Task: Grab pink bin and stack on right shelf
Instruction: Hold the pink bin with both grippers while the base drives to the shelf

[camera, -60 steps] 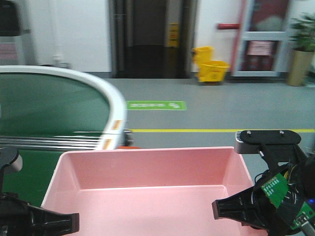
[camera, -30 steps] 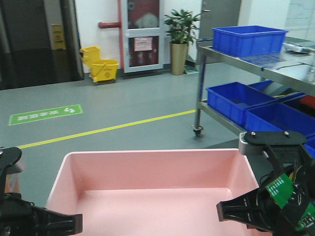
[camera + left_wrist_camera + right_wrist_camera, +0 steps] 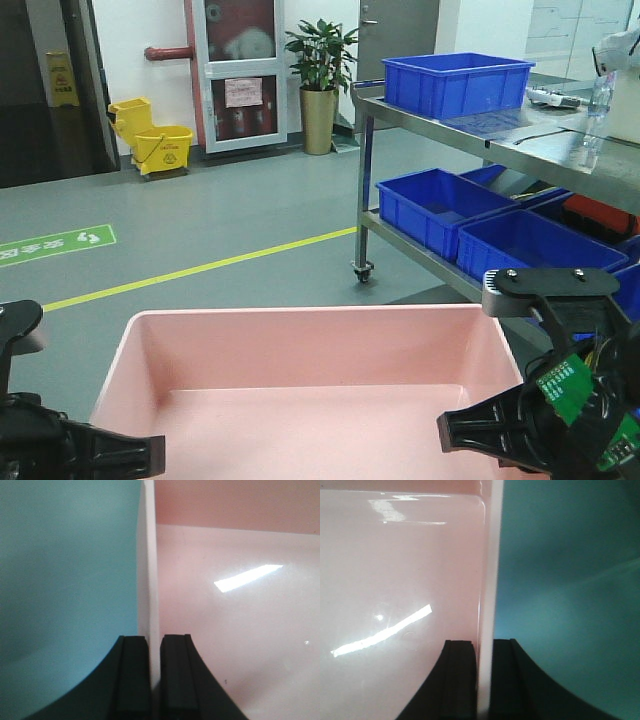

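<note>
Pale pink bin (image 3: 310, 375), bright blue crates (image 3: 456, 82), shiny grey shelf (image 3: 520, 137), yellow mop bucket (image 3: 160, 147), yellow line (image 3: 200, 267) on grey floor (image 3: 250, 200), green floor sign (image 3: 50, 245)

A yellow mop bucket (image 3: 160, 145) stands by the far wall (image 3: 130, 25), left of a red-framed door (image 3: 238, 75) and a potted plant (image 3: 320, 60). A green floor sign (image 3: 55, 243) and yellow line (image 3: 200, 267) mark the grey floor (image 3: 250, 200). Blue crates (image 3: 458, 85) sit at right.

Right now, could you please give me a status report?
Left hand and right hand shut on pale-pink plastic bin walls. Stainless-steel shelf ahead right, holding blue crates.
</note>
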